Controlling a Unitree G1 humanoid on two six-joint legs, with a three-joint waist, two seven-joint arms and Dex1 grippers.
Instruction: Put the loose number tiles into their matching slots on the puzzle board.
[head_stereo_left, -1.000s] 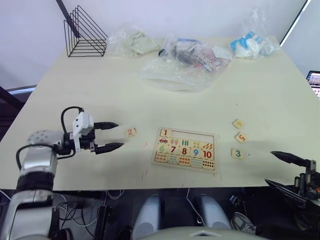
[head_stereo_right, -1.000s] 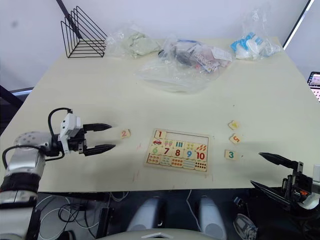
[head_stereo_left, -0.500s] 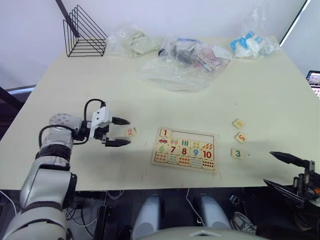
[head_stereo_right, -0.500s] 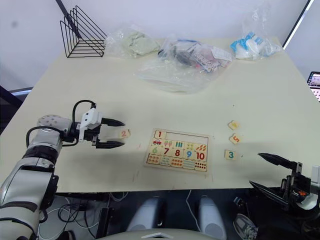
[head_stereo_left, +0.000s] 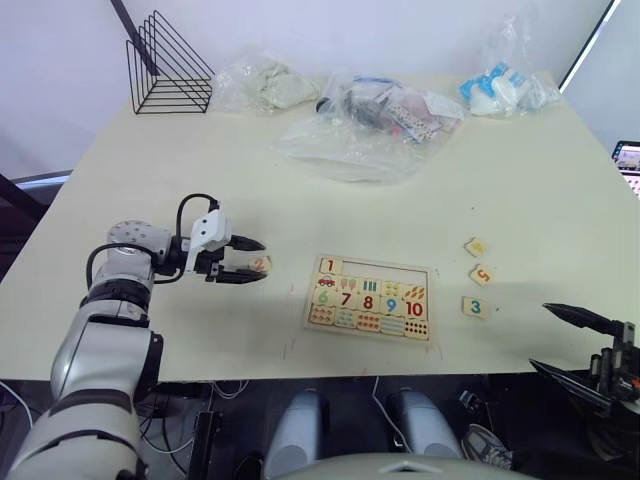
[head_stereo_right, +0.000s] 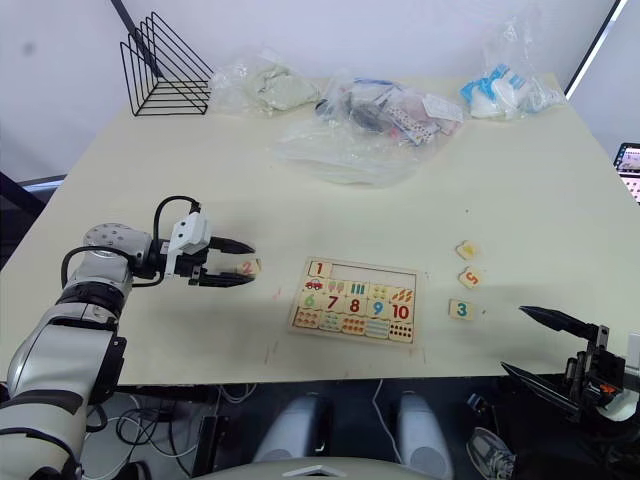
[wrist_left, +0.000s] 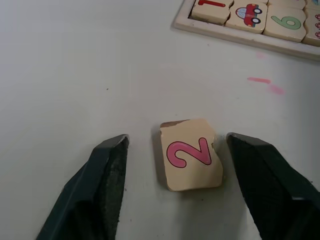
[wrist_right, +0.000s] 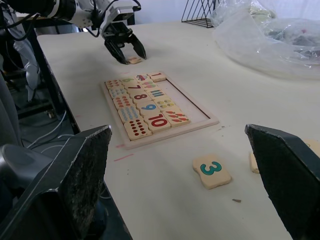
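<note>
Lying flat on the table (head_stereo_left: 150, 170) just left of the puzzle board (head_stereo_left: 369, 298), the "2" tile (wrist_left: 191, 160) sat between the two fingers of the left gripper (head_stereo_left: 243, 260), which were spread apart with one on each side and neither seen touching it. The tile looked slightly taller than wide in the left wrist view, its longer side running roughly along the line of the fingers, and the red digit lay on its side as seen from the wrist camera. One upper corner looked chipped.

To do the grasp well, judged from these views: the fingers needed to close squarely on the tile's two opposite side edges, low against the table, so the thin piece did not skid or tip out. The tile sat a little nearer one finger, so a small centring shift would help before closing.

The board's top row held the "1" tile (head_stereo_left: 331, 266) at its left end, with the rest of the slots (head_stereo_left: 385, 272) in that row bare. The "2" belonged in the recess right beside the "1".

To the right of the board the "3" tile (head_stereo_left: 476, 307), "5" tile (head_stereo_left: 482, 274) and one more tile (head_stereo_left: 476, 246), digit unreadable, lay loose, well apart from the board. The right gripper (head_stereo_left: 580, 348) hung off the table's near right edge, fingers wide apart and empty.
</note>
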